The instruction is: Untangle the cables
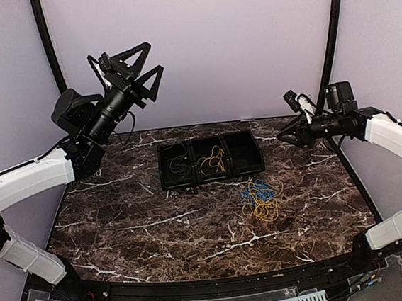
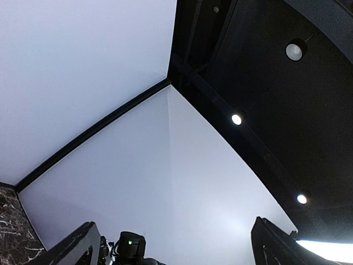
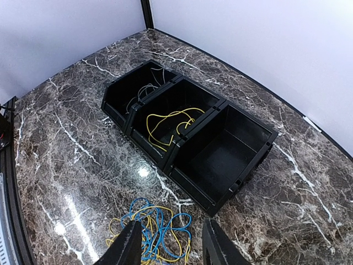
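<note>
View from above of a dark, white-veined marble desk [image 1: 122, 222] enclosed by pale walls, with a robot arm at each side. The left fingers [image 1: 158, 71] are raised high over the desk's far left corner, spread as wide as they go and holding nothing. From the left wrist camera they point up at the white walls and the dark ceiling. The right fingers [image 1: 286, 136] hover above the desk's far right side, angled down and towards the middle. They are partly spread and hold nothing. The right wrist camera shows a clear gap between the two fingertips, well above the surface. The cables [image 1: 261, 198], a small loose tangle of thin yellow and blue loops, lie flat on the desk right of centre, just in front of the right end of a black three-compartment tray [image 1: 256, 165], close to it but not touching. In the right wrist view the cables [image 3: 151, 229] sit just below the fingers. The tray's middle compartment holds yellow wires [image 1: 211, 161], and its left compartment holds thin pale wires [image 1: 177, 163].
</note>
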Tool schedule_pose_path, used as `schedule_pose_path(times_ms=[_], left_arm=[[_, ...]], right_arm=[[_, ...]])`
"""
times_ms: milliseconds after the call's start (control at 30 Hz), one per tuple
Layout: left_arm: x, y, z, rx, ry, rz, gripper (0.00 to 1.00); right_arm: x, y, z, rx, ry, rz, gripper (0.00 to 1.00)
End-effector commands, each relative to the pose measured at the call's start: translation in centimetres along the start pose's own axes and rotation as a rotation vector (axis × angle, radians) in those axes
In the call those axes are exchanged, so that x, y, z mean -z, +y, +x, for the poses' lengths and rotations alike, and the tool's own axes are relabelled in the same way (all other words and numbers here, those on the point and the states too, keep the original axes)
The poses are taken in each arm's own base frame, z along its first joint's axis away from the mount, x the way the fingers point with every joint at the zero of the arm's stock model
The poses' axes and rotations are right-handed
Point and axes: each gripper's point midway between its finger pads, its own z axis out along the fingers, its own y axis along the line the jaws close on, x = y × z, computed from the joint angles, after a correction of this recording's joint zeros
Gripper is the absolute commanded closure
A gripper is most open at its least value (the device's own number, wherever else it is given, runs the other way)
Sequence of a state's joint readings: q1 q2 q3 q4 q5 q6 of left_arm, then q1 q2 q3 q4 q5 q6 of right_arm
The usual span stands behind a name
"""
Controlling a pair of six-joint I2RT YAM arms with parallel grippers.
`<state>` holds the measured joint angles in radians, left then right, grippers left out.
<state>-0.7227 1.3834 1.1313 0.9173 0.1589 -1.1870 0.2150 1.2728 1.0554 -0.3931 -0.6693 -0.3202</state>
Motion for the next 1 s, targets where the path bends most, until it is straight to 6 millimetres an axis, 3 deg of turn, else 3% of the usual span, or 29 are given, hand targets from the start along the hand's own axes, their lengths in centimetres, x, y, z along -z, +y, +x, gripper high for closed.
schedule_pose_path(times_ms=[0, 433, 500, 533, 567, 633, 733, 800, 867, 967], left_arm=[[-0.9, -5.5, -0.4, 0.076, 0.059, 0.176, 0.01], [-0.8, -5.1, 0.7, 0.001, 0.101, 0.200, 0.01], [-1.1, -3.3, 1.2, -0.167, 0.129, 0.104, 0.01], [-1.1, 0.2, 2.2, -0.190, 0.186, -0.053, 0.01], [-1.2, 1.2, 1.5, -0.304, 0.170, -0.123, 0.01], [0.3, 5.8, 2.1, -0.415, 0.221, -0.316, 0.01], [4.2, 11.7, 3.9, -0.484, 0.311, -0.507, 0.01], [6.9, 14.3, 4.6, -0.509, 0.327, -0.588, 0.01], [10.2, 16.7, 4.1, -0.563, 0.295, -0.712, 0.01], [15.7, 19.6, 1.1, -0.706, 0.157, -0.956, 0.01]], right_arm=[[0.2, -0.1, 0.2, 0.021, -0.023, 0.020, 0.60], [0.2, -0.5, 0.6, 0.030, 0.002, 0.044, 0.60], [0.3, -0.5, 0.7, 0.042, 0.017, 0.050, 0.60], [0.4, -0.5, 1.0, 0.051, 0.032, 0.052, 0.60], [0.5, -0.5, 1.4, 0.059, 0.051, 0.060, 0.60], [0.6, -0.7, 2.6, 0.070, 0.094, 0.075, 0.60], [0.7, -1.0, 4.9, 0.069, 0.165, 0.107, 0.60], [0.5, -0.8, 6.7, 0.056, 0.205, 0.103, 0.60], [0.0, -0.5, 8.4, 0.027, 0.246, 0.083, 0.59], [-0.7, -0.3, 10.9, -0.019, 0.319, 0.049, 0.59]])
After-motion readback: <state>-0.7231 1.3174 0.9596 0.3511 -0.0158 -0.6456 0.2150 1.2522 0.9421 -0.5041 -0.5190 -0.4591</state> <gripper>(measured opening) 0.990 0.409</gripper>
